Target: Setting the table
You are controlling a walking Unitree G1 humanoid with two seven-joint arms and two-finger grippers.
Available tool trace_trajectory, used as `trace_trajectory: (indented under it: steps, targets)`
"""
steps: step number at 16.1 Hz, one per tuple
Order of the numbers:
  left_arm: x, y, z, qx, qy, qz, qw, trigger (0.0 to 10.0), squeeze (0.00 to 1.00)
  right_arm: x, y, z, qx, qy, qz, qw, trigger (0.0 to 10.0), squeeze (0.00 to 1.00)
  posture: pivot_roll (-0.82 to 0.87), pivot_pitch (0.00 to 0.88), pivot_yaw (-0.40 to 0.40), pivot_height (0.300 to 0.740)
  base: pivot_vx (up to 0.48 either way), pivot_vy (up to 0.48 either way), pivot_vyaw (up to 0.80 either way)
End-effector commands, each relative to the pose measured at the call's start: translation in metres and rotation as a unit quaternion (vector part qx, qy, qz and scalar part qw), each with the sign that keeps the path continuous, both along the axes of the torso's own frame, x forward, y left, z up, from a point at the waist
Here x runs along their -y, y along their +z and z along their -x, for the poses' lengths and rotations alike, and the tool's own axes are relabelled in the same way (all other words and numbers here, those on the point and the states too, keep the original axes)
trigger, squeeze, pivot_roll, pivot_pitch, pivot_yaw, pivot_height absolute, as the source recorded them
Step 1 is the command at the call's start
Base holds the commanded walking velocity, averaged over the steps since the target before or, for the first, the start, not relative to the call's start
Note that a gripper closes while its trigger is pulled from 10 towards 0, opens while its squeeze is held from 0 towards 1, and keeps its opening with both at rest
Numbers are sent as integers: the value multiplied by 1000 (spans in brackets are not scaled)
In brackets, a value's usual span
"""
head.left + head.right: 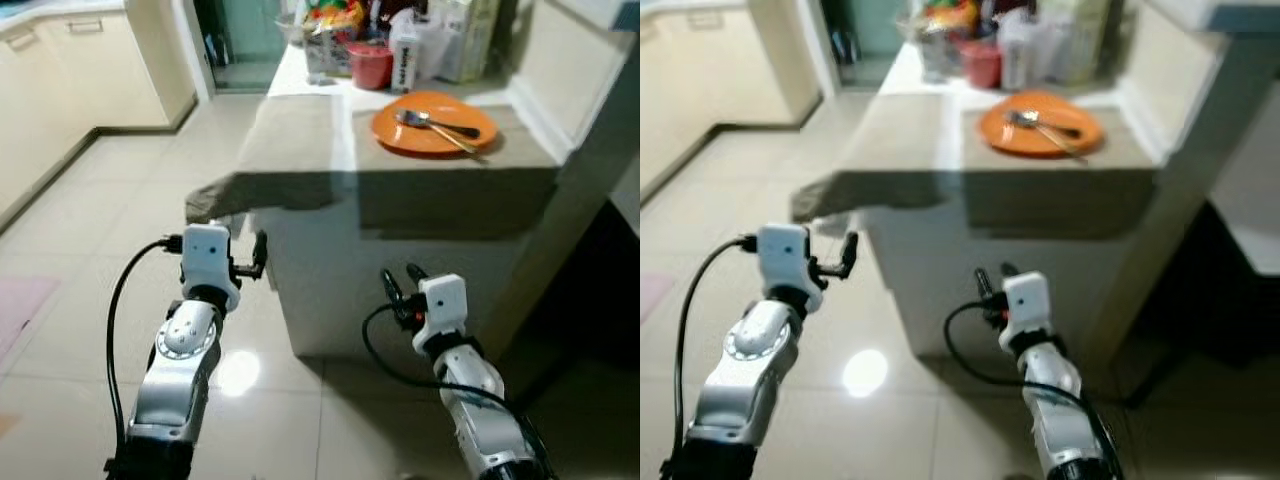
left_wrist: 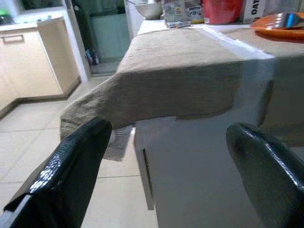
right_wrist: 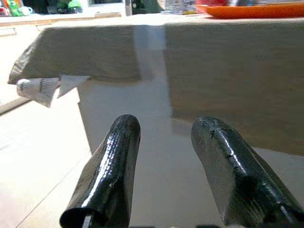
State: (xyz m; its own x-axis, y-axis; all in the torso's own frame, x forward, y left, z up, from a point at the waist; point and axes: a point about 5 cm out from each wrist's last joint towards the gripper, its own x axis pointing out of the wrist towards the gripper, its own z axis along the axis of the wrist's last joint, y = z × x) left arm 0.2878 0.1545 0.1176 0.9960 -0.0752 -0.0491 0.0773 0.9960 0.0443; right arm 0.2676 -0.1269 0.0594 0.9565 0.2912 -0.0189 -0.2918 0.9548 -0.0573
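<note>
The tan cloth (image 1: 290,150) drooped off the worktop's (image 1: 400,265) near left corner, just ahead of the spread, empty left pincer (image 1: 258,254); the right pincer (image 1: 402,283), slightly parted, hung lower.

Indoor light is moderate and warm. A round white glare spot sits on the glossy beige tiled floor (image 1: 238,372), a lamp's reflection. The front of the white cloth-covered surface (image 1: 400,270) lies in shade, and the lower right corner falls into deep dark. The right eye view is softly blurred throughout; the left eye view is sharper. In both wrist views the 2 near black fingers (image 2: 66,171) (image 3: 107,175) are fairly sharp, with pale sheen streaks.
</note>
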Motion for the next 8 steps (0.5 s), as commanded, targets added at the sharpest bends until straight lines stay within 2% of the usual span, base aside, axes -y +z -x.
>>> trace_trajectory:
  steps: [1,6,8]
  targets:
    - [4,-1,-1,-3,-6,-2,1000,10000,0,6,4,-1,10,-5,7,1000,10000,0,-178,0,113,740,240,-412,0]
    - [3,1,-6,0,-11,-7,1000,10000,0,5,6,-1,17,-6,14,1000,10000,0,-183,0,116,740,265,-397,0]
    - [2,0,-7,-5,-12,-8,1000,10000,0,4,7,-1,20,-5,16,1000,10000,0,-186,0,118,740,0,0,0]
